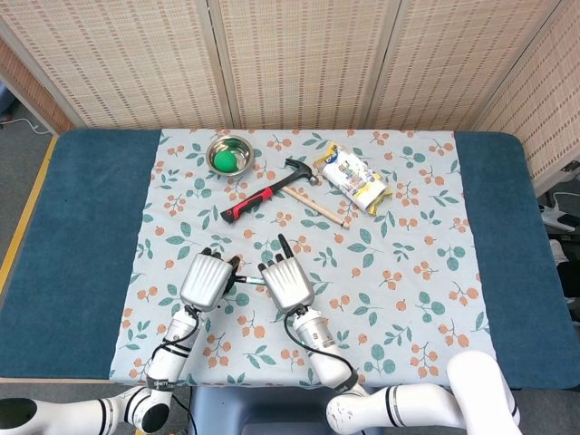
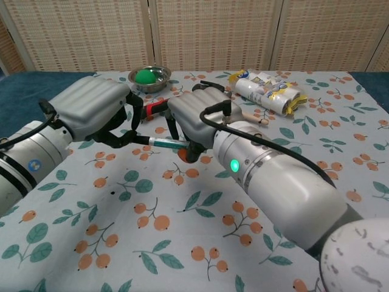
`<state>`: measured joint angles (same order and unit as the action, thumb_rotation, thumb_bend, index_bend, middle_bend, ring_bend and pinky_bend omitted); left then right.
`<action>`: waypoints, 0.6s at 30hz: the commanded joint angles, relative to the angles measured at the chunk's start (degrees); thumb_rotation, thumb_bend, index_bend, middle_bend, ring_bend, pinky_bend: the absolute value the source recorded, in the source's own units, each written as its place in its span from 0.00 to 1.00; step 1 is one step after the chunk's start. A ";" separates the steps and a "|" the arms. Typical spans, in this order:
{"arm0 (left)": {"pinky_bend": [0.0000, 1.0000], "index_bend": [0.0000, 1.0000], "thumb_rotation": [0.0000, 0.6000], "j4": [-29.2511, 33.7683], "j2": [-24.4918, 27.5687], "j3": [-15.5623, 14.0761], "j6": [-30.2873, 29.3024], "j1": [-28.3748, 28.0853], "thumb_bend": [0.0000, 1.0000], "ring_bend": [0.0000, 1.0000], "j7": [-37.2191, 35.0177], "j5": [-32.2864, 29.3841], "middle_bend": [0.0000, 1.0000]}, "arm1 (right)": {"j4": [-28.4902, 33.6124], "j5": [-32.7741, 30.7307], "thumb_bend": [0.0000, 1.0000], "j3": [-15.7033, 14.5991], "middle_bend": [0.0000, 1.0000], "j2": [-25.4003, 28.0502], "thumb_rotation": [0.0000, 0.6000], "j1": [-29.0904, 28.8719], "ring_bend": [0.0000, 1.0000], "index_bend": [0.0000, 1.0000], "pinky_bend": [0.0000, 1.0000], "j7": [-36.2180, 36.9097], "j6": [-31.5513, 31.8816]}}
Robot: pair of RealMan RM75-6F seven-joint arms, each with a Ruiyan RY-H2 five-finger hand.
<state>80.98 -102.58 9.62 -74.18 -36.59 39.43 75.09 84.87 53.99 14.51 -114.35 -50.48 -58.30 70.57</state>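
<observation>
One slim teal pen (image 2: 163,143) with a black cap, gripped between left hand (image 2: 97,109) and right hand (image 2: 197,118).

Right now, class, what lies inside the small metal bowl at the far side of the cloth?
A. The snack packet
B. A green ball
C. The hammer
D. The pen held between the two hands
B: the metal bowl holds a green ball, while the hammer and the snack packet lie on the cloth beside it.

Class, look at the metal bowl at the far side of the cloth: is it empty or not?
Not empty. The metal bowl holds a green ball, seen in both views.
</observation>
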 commanded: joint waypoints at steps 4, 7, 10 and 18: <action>0.40 0.15 1.00 4.53 5.21 -0.92 5.37 -0.03 0.45 0.27 3.57 -4.27 0.25 | 1.69 0.38 0.44 -0.67 0.68 2.24 1.00 0.74 0.41 0.88 0.01 -0.55 0.49; 0.37 0.12 1.00 7.30 6.74 -0.70 6.50 -0.31 0.44 0.24 6.03 -6.42 0.21 | 2.15 0.31 0.44 -0.80 0.68 2.70 1.00 0.84 0.41 0.88 0.01 -0.75 0.48; 0.36 0.12 1.00 8.83 7.39 -0.62 6.44 -0.37 0.43 0.22 6.99 -7.29 0.20 | 2.41 0.21 0.44 -0.84 0.68 3.00 1.00 0.97 0.41 0.88 0.01 -0.72 0.55; 0.35 0.16 1.00 9.86 6.79 -0.69 5.67 -0.37 0.39 0.21 4.98 -6.96 0.27 | 2.30 -0.18 0.44 -0.77 0.69 2.72 1.00 1.03 0.41 0.89 0.01 -0.42 0.54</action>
<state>90.91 -95.49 9.04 -68.36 -36.94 44.82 67.83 87.27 53.88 13.67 -111.49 -49.40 -58.79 71.15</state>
